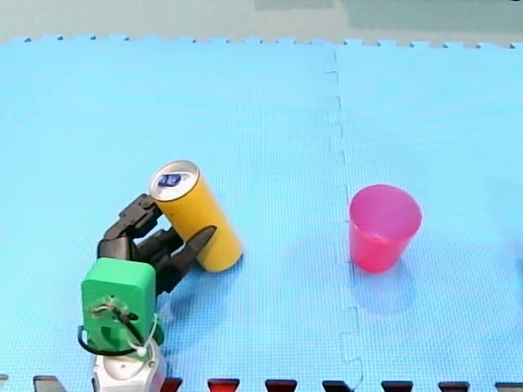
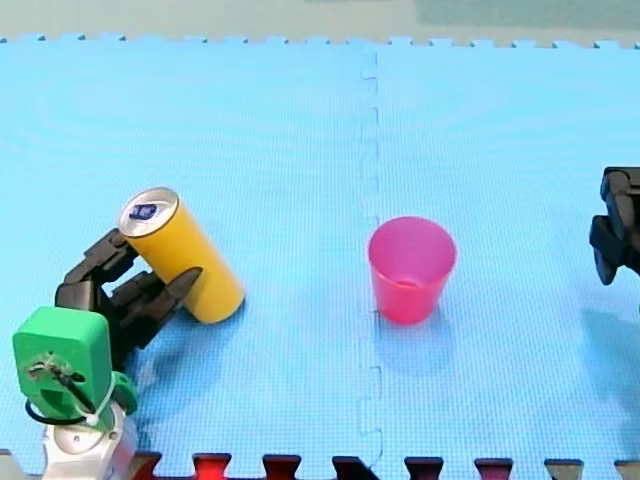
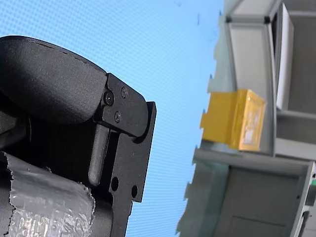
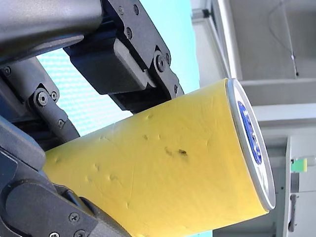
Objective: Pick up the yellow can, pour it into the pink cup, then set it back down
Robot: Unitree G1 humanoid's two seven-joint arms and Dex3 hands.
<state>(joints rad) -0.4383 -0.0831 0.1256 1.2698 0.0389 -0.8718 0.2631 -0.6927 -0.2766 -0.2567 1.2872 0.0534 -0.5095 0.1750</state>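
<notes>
Here, left hand (image 1: 151,242) clasps dented yellow can (image 1: 198,214).

— What does the left arm look like from your end?

— I see a matte black three-finger left hand (image 1: 151,245) built of jointed plastic links. Behind it sits a bright green boxy wrist housing (image 1: 118,287) with thin black and white wires (image 1: 122,314) on its face and a black cable loop (image 1: 96,349) below. Under that is a white rounded forearm shell (image 1: 122,371).

— And up close?

— In the second wrist view I count small black screws (image 4: 160,61) at the finger joints. The first wrist view gives me a pebbled black plastic shell (image 3: 49,79), three more dark screw heads (image 3: 108,98) and crinkled silver tape (image 3: 44,197). The blocky black right hand (image 2: 620,235) matches.
</notes>
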